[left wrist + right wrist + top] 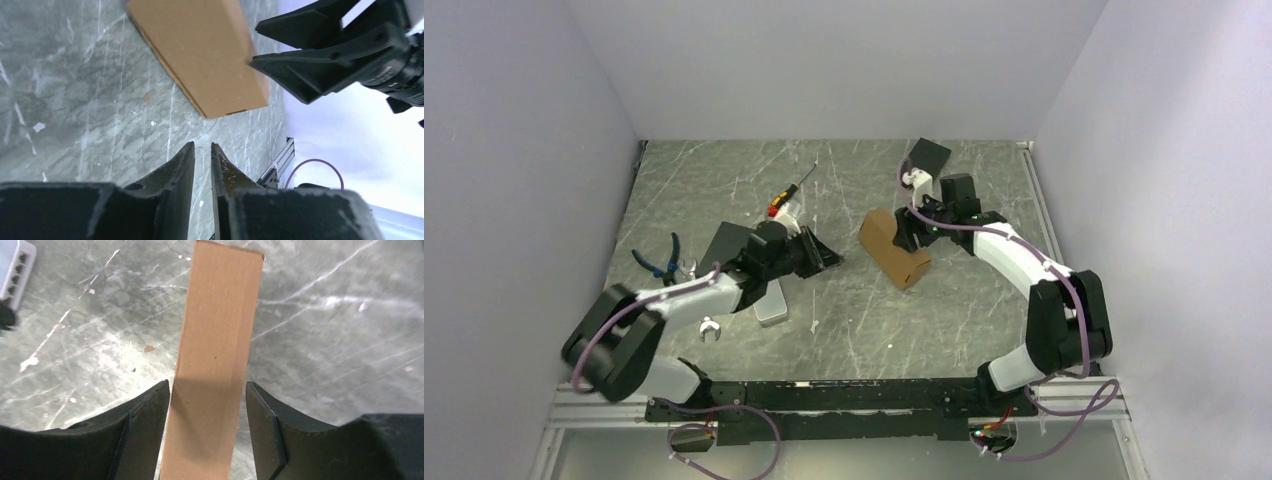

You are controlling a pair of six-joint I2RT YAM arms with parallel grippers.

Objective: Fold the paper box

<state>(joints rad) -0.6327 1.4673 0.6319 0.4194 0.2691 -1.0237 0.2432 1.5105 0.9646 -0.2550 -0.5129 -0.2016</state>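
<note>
Step in hand, as judged: gripping the carton-shaped paper box (896,250); it is lying on the counter (854,330), running between the jaws of the right tool (207,383), standing half-wide, thin gap one side; left tool (202,144) is hovering just short of it, narrow slit, empty; next: squeeze gently, squarely.

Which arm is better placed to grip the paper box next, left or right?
Right. The right end effector straddles the paper box, one finger on each side. The left end effector sits clear of the box, jaws barely apart.
</note>
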